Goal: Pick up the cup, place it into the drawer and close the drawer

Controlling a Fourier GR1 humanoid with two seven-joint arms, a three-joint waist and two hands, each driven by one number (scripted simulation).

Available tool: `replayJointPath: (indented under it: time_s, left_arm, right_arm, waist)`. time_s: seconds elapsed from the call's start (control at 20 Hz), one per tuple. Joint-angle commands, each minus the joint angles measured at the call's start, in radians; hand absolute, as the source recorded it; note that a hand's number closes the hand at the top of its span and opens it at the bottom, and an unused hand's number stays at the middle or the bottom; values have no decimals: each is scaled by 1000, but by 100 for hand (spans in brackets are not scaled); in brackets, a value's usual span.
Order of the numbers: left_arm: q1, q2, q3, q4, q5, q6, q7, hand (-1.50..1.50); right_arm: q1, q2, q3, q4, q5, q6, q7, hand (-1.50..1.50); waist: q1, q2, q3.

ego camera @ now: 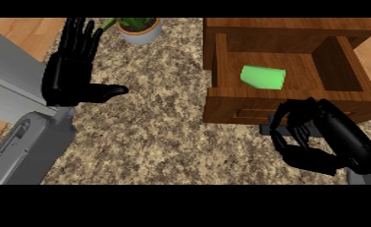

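A: Right robot hand (313, 135) nearest, fingers curled, holding nothing, at the drawer (239, 107) front.
B: Cup?
A: Green cup (263, 77) lies in the open drawer, just beyond that hand, long axis left-right.
B: Left robot hand (71, 66)?
A: Flat open, resting at far left, well apart from the drawer. Right's nearer to push it shut.

We see a bench (167, 123) of speckled, rough-looking stone in brown and grey. The drawer (290, 108) looks like smooth reddish wood with a faint sheen. The cup (263, 77) seems matt green plastic. Both hands, left (71, 73) and right (319, 137), look glossy black.
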Motion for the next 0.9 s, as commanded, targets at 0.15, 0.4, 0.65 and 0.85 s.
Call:
replayJointPath:
  time_s: [0.15, 0.4, 0.65, 0.85]
  left_arm:
    - [225, 71, 53, -152, 3, -70, -32, -150]
    - [249, 69, 155, -72, 5, -186, -38, -150]
    - [276, 41, 139, -117, -24, -181, -40, -150]
    - [294, 66, 218, -57, -15, -286, -30, -150]
  right_arm:
    - [-10, 18, 154, 175, 312, -132, -115, 150]
    - [-127, 90, 158, 406, 389, -197, -150, -150]
    - [-243, 85, 141, 712, 473, -265, -245, -150]
    - [-380, 133, 94, 912, 483, -287, -278, -150]
  waist:
    - [-4, 0, 1]
    - [-24, 3, 0]
    - [-17, 5, 1]
    - [-19, 6, 1]
